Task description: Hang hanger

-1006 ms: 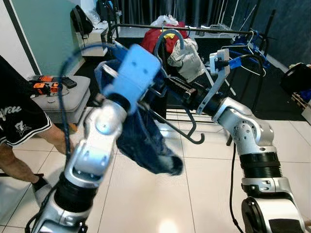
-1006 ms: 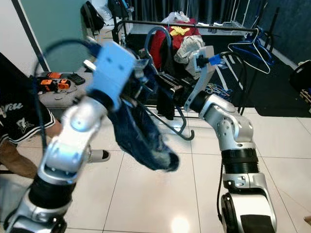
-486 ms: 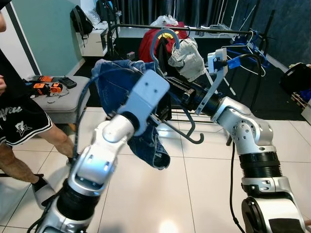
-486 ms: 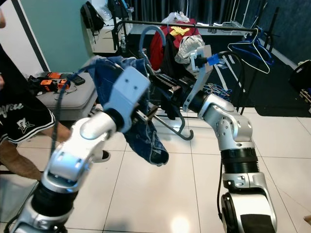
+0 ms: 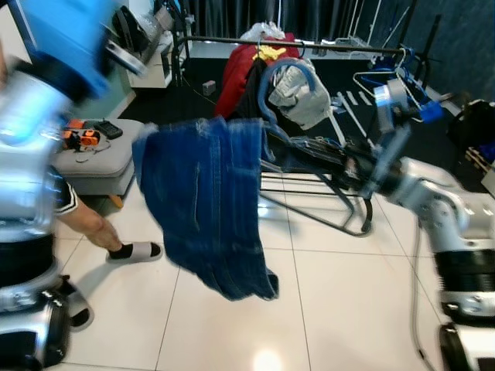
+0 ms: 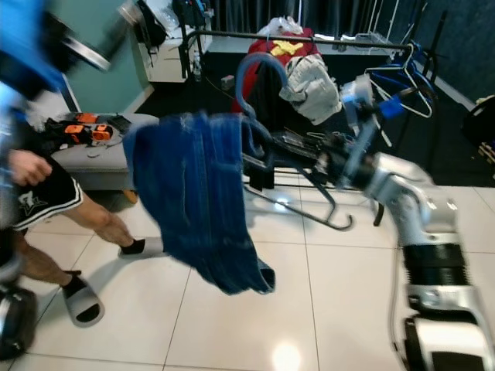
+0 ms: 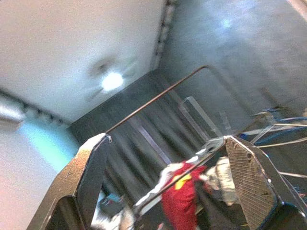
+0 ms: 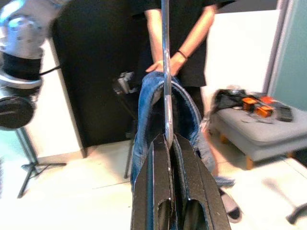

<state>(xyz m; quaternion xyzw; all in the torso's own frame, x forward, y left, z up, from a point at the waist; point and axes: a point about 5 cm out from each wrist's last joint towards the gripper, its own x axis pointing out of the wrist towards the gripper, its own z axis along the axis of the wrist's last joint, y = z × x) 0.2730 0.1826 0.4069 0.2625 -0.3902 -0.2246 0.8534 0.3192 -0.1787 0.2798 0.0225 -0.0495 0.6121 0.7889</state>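
While the right gripper (image 8: 168,143) clamps its two black fingers on the thin metal rod of the hanger (image 5: 309,158), a pair of blue denim jeans (image 5: 205,212) drapes over that hanger and hangs above the glossy white tiled floor (image 5: 340,309). Raised high, the left gripper (image 7: 163,167) is spread wide with nothing between its textured pads. One person (image 6: 46,201) in black shorts stands beside a grey bench (image 5: 93,158). Farther back, a dark clothes rail (image 5: 309,46) carries one red garment (image 5: 240,73) and one grey garment (image 5: 305,93).
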